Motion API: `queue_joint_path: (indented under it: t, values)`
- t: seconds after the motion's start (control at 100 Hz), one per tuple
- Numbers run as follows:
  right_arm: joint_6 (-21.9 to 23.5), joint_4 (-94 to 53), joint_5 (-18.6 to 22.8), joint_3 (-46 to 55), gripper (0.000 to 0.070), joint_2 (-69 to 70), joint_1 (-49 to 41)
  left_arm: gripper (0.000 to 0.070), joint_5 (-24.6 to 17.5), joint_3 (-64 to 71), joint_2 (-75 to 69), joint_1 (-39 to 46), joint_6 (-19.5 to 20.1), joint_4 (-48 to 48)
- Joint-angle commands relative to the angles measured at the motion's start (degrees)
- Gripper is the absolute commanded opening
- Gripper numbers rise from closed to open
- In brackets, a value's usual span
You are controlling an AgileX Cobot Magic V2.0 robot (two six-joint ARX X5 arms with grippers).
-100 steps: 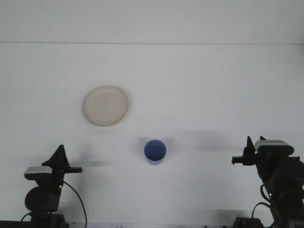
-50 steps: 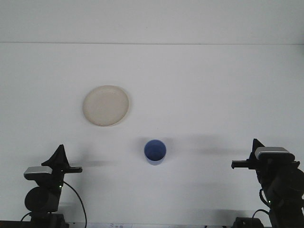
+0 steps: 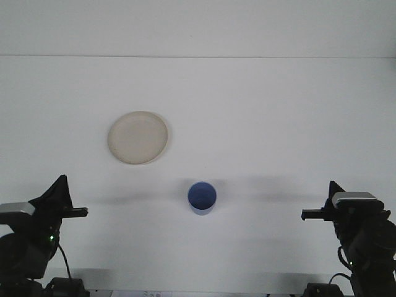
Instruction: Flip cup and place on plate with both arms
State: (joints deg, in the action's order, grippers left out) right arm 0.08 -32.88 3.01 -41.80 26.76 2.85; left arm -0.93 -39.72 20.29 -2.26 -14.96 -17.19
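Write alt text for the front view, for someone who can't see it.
A small blue cup sits on a white table, with a round cream plate apart from it, farther back and left. The left gripper and right gripper sit at the near corners, holding nothing.

A plain white table (image 3: 278, 111) runs from the near edge back to a pale wall. Two things lie on it: a cream plate (image 3: 138, 137), round and shallow, and a blue cup (image 3: 202, 197) standing mouth up (you can look straight down into it). The cup sits at about five o'clock from the plate, apart from it.
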Motion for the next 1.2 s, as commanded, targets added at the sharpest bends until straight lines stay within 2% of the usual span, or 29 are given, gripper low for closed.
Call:
queue_joint_path:
  t: [0.0, 0.1, 0.18, 0.28, 0.42, 0.64, 0.7, 0.8, 0.85, 1.19]
  values:
    - [0.6, 0.5, 0.1, -0.5, 0.0, 0.3, 0.0, 0.0013, -3.9, -7.2, 5.9, 0.0, 2.2, -3.7]
    - [0.6, 0.5, 0.1, -0.5, 0.0, 0.3, 0.0, 0.0013, -10.5, -17.1, 15.5, 0.0, 3.7, -14.0]
    - [0.7, 0.5, 0.1, -0.5, 0.0, 0.3, 0.0, 0.0013, -15.1, -23.8, 23.1, -0.2, 7.7, -22.3]
    - [1.5, 0.5, 0.1, -0.5, 0.0, 0.3, 0.0, 0.0013, -18.5, -28.8, 30.3, -0.8, 10.4, -28.3]
    - [1.6, 0.3, 0.2, -0.5, 0.0, 0.3, 0.0, 0.0013, -18.7, -30.0, 35.3, -1.8, 7.4, -27.7]
    - [1.6, -0.6, 0.2, -0.5, 0.0, 0.3, 0.0, 0.0026, -18.7, -30.0, 38.4, -3.0, 4.8, -24.9]
    - [1.6, -0.6, 0.2, -0.5, 0.0, 0.3, 0.0, 0.0106, -18.8, -30.0, 38.9, -3.6, 5.4, -24.9]
    - [1.6, -0.6, 0.2, -0.5, 0.0, 0.3, 0.0, 0.0353, -18.8, -30.0, 39.9, -5.2, 6.3, -25.5]
    - [1.6, -0.6, 0.2, -0.5, 0.0, 0.3, 0.0, 0.0429, -18.8, -30.0, 40.4, -6.6, 6.6, -25.6]
    - [1.7, -0.6, 0.2, -0.5, 0.0, 0.3, 0.0, 0.0436, -18.3, -33.0, 48.5, -23.0, 6.6, -24.9]
